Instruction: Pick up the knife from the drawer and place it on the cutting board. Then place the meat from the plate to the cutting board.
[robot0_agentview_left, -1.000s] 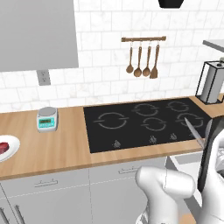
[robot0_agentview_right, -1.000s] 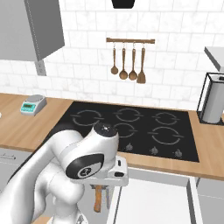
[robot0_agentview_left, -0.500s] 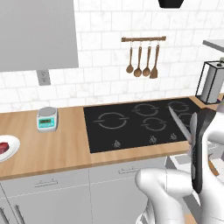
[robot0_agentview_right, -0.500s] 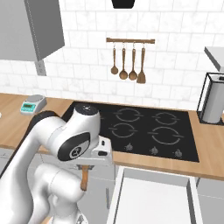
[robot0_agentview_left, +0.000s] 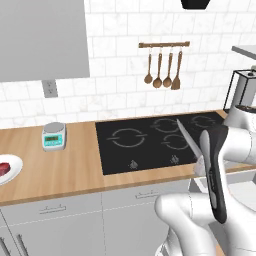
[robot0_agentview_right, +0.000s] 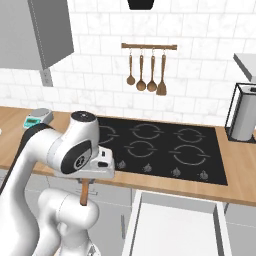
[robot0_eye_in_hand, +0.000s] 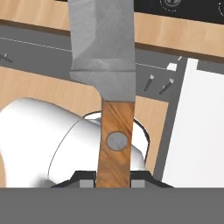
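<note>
Clamped tight on the brown wooden handle, the gripper holds the knife in the air, out over the front edge of the counter with its grey blade slanting up over the black cooktop. To the right stands the open drawer. Far left, the meat lies on the plate, near a small scale.
</note>
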